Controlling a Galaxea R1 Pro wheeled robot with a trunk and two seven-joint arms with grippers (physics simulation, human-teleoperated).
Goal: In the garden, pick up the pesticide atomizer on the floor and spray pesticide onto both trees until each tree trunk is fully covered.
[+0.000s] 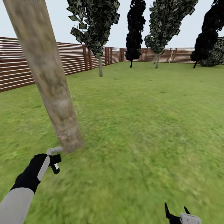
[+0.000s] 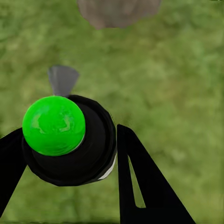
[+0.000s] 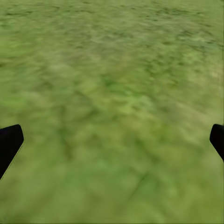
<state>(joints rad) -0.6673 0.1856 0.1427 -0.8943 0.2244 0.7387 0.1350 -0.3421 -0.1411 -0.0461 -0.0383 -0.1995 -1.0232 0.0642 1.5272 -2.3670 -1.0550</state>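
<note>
Gripping the atomizer [image 2: 70, 140], black with a green cap, left fingers [image 2: 140, 182] sit at seven o'clock beneath the speck-dusted mottled trunk [image 1: 46, 77]; right fingers [image 3: 10, 142] spread wide.

Thick mottled grey-tan tree trunk [image 1: 46, 77] leaning up just ahead of the left gripper [image 1: 55, 159] and blocking its forward path, open green grass lawn [image 1: 140, 124] wide and unobstructed to the right, thin-stemmed dark trees [image 1: 99, 31] and brown slatted wooden fence [image 1: 71, 57] well apart at the far edge
</note>
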